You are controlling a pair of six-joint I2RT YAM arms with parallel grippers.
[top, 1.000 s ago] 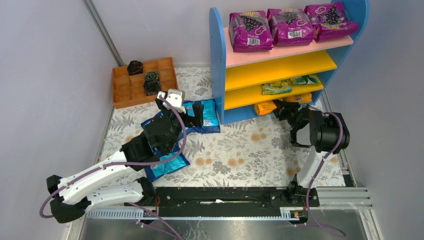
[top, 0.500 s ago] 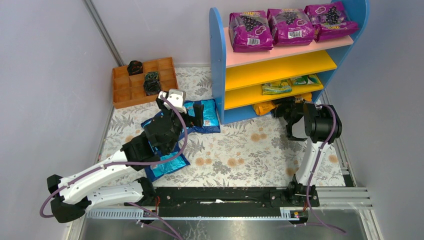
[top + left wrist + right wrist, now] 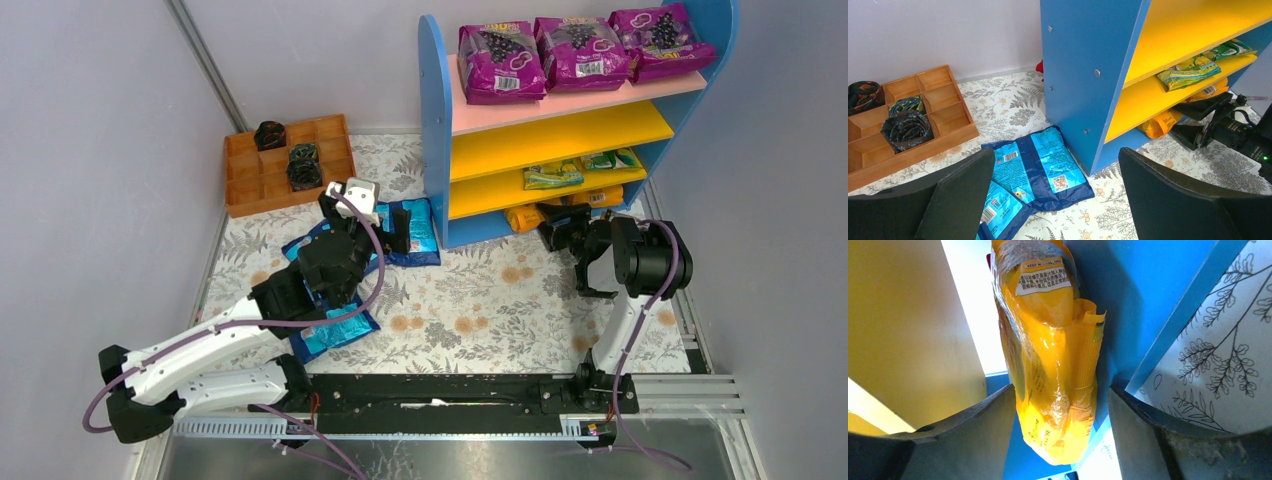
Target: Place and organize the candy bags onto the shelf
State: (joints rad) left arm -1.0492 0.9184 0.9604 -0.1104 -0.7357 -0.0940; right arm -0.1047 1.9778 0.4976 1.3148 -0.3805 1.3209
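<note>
Compared with a second ago, the right gripper (image 3: 556, 228) has come down a little at the mouth of the lowest tier of the shelf (image 3: 432, 120). Its jaws stand apart on either side of an orange bag (image 3: 1053, 365), which lies on that bottom tier against the blue panel. The wrist view shows the bag unsqueezed, though whether a finger brushes it cannot be told. The left gripper (image 3: 1057, 165) has edged a little toward the shelf. It hovers with its jaws wide apart and nothing between them, above the blue bags (image 3: 1048, 165) that lie flat on the desk at the foot of the shelf's left panel. Another blue bag (image 3: 335, 335) lies nearer the arm bases, where it lay before. The green-yellow bags (image 3: 553, 175) on the lower yellow board and the purple bags (image 3: 500, 60) on the pink board have not shifted.
</note>
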